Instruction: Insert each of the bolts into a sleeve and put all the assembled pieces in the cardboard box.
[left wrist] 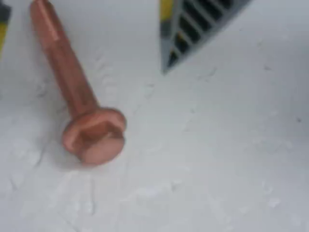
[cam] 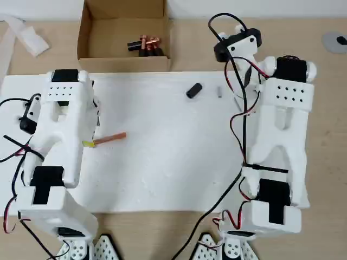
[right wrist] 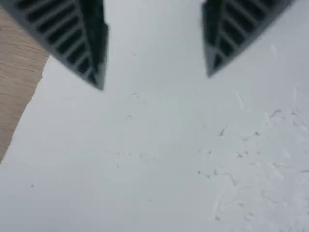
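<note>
— White foam mat [cam: 162, 162] on wood table, high view; copper bolt [cam: 111, 138] lies beside left arm, black sleeve [cam: 194, 90] well apart; cardboard box [cam: 83, 32] holds assembled pieces [cam: 146, 44]. Claws?
— Left wrist view: left gripper [left wrist: 84, 48] apart, bolt flat between its jaws, ungripped; right wrist view: right gripper [right wrist: 154, 77] apart over bare mat. Likely bolt pickup; next needs closing squarely on shank.

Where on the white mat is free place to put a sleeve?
The white mat's middle, between left arm and right arm, below the bolt and black sleeve, is bare. The cardboard box is crowded in its right corner.
</note>
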Motion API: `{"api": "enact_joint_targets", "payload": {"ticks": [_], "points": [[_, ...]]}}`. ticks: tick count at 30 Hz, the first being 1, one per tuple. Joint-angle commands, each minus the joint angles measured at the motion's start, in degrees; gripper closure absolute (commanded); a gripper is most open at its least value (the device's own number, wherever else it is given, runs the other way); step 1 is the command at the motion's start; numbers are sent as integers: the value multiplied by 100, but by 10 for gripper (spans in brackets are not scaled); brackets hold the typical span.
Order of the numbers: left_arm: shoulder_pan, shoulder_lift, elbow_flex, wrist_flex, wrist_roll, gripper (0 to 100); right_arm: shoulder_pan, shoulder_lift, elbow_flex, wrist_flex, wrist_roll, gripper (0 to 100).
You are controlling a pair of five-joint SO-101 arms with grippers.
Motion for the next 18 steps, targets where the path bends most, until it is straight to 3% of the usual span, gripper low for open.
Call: {"api": "enact_joint_targets", "payload": {"ticks": [1,6,18], "points": [[35,-31,-255,-44,62,767,13,-330,4,-79,-62,831],[35,-31,35,-70,167,767,13,-330,154,-229,-70,831],[-9,-31,1222,-1574,334,767,22,-330,629,-563,-53,831]]}}
